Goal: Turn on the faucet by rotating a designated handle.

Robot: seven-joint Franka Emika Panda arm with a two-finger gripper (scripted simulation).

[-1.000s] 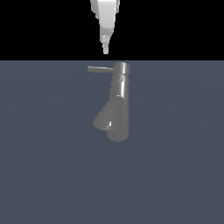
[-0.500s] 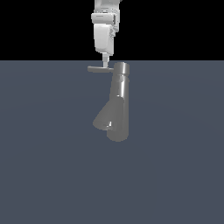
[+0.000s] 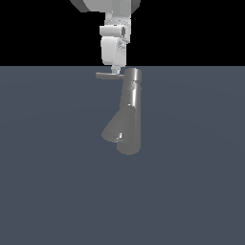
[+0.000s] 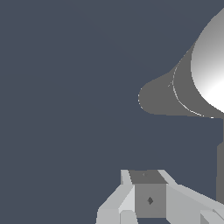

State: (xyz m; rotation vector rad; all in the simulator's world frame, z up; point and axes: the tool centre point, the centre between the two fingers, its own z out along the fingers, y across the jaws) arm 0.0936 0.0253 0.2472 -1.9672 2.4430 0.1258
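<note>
Handle (image 3: pixel 106 75): thin rod, sticks out from top cap of faucet (image 3: pixel 130 112) toward exterior view's left, about level. Faucet stands upright mid-scene on grey floor (image 3: pixel 48 182), cone spout (image 3: pixel 115 130) low on same side.

Gripper (image 3: pixel 115 72): directly above rod, tip seems touching it near cap. Fingers look pressed together; not sure.

Advice: push sideways, contact farther from cap gives more leverage; follow arc, avoid slipping off thin rod.

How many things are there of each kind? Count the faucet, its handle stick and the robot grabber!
faucet: 1
handle: 1
gripper: 1
Total: 3
</note>
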